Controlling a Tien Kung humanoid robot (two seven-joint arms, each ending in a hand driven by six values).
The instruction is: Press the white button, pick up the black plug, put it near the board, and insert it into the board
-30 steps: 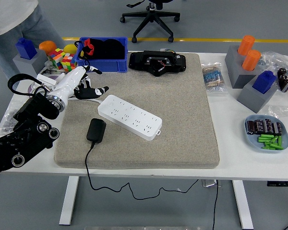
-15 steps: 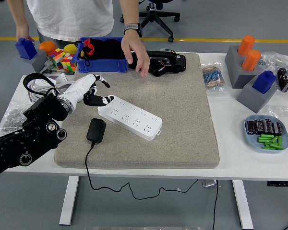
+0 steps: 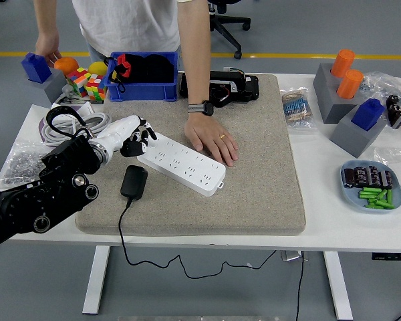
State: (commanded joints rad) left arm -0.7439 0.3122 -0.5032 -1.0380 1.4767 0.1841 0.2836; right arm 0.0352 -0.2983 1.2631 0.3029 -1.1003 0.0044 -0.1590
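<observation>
A white power strip [image 3: 180, 164] lies slanted on the grey mat [image 3: 254, 180]. The black plug [image 3: 134, 181] rests on the mat just left of the strip, its cable running off the near edge. My left hand [image 3: 135, 139] has its fingers curled at the strip's far-left end, where the white button is hidden beneath them. A person's hand [image 3: 212, 139] lies flat on the mat against the strip's far side.
A blue bin [image 3: 144, 75] and a black device [image 3: 220, 87] stand at the mat's back. Puzzle cubes [image 3: 87, 83] and a coiled cable [image 3: 70, 124] are at the left. Grey blocks [image 3: 351, 100] and a dish of batteries [image 3: 371, 186] are on the right.
My left hand has moved down onto the strip's left end, fingers curling in. The person's hand came forward from the black device down to the mat beside the strip.
</observation>
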